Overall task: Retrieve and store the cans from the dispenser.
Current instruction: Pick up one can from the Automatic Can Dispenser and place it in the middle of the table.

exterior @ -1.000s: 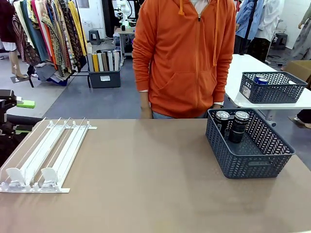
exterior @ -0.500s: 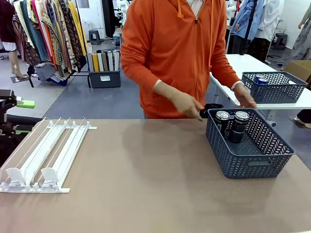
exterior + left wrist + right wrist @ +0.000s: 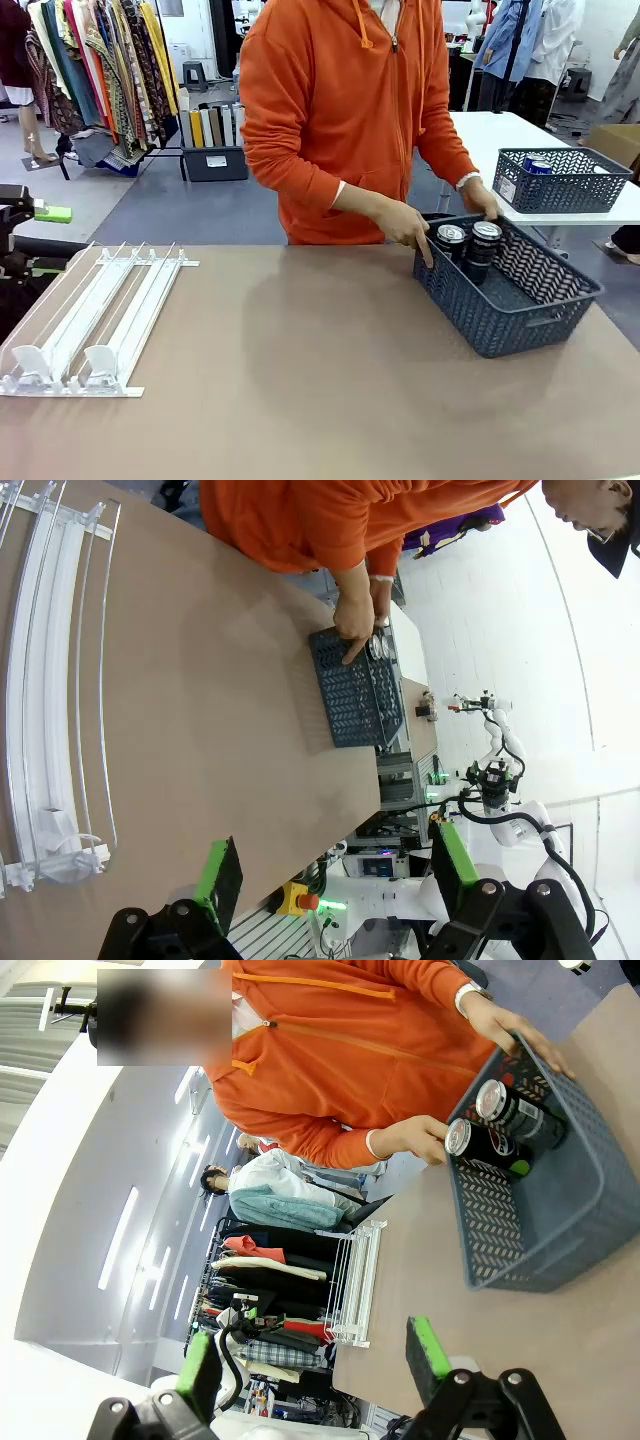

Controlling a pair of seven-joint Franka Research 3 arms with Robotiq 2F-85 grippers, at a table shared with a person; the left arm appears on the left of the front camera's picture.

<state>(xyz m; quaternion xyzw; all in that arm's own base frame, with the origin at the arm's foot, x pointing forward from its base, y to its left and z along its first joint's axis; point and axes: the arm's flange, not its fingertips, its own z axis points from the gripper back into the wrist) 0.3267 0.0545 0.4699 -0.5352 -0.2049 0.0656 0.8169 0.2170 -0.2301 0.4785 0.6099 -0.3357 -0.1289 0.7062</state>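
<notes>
The white wire dispenser lies at the table's left, its rails bare. Two black cans stand in a dark grey mesh basket at the right; a person in an orange hoodie grips the basket's rim with both hands. My left gripper hangs open at the picture's left edge, just beyond the dispenser's far end. In the left wrist view, the left gripper is wide open and holds nothing, with the dispenser and basket ahead. My right gripper is open above the table, short of the basket and cans.
A second grey basket holding blue cans sits on a white table behind, at the right. Clothes racks stand at the back left. Bare brown tabletop lies between the dispenser and the basket.
The person leaned in, took the grey basket in both hands and shifted it slightly left, turning it. My left gripper has stayed in place and open.
</notes>
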